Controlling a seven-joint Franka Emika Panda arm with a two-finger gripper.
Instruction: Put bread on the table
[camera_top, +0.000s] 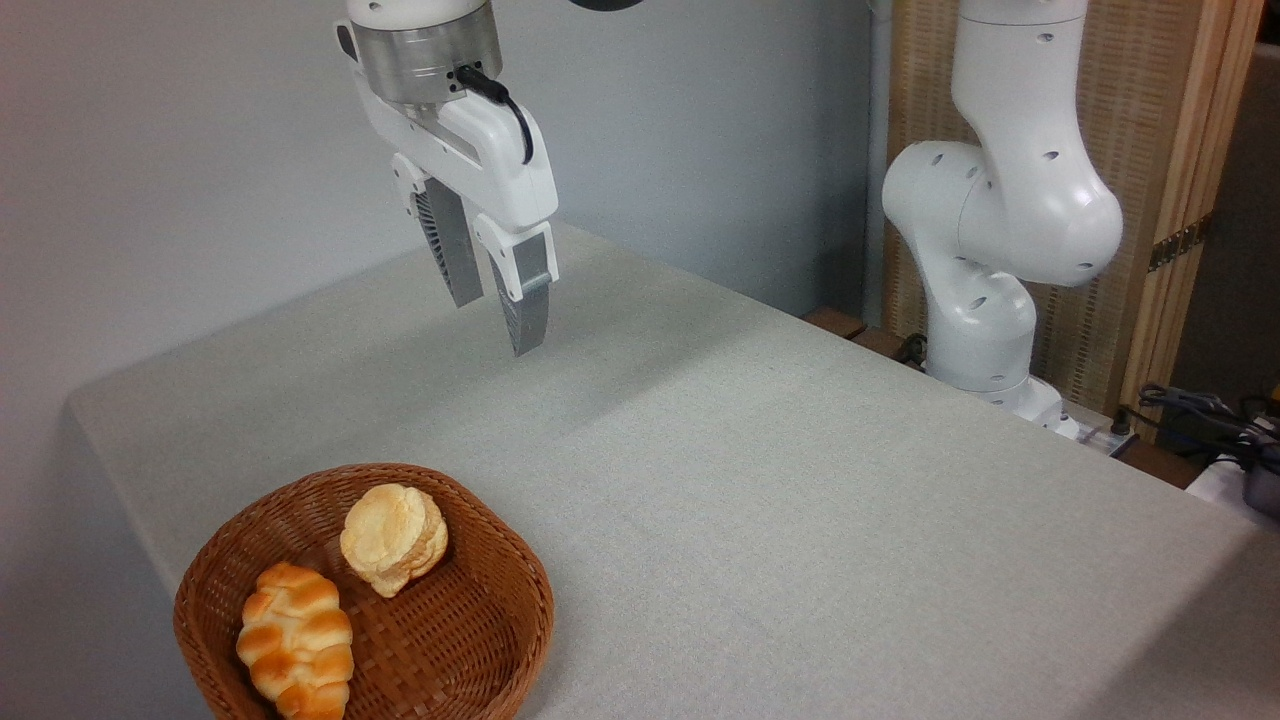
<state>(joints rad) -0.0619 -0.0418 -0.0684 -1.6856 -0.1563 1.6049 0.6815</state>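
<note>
while the braided loaf (296, 640) lies golden-orange at the near left of the wicker basket (480, 640), the bread (394, 537), a small round pale-yellow bun with a flaky edge, rests just behind it in the same basket, tilted up against the woven back wall and near the loaf, though whether they touch i cannot tell. the basket sits on the near left part of the bench (800, 480), whose light grey-beige cloth stretches bare toward the far edge. farther back and higher, the pincer (497, 324) hangs in the air well above the cloth, well apart from the basket, its two grey fingers (527, 312) pointing down, spread with a clear gap between them and grasping nothing. at the far right the white arm base (985, 340) stands beside the bench's far edge, in front of a wooden screen (1180, 200).
</note>
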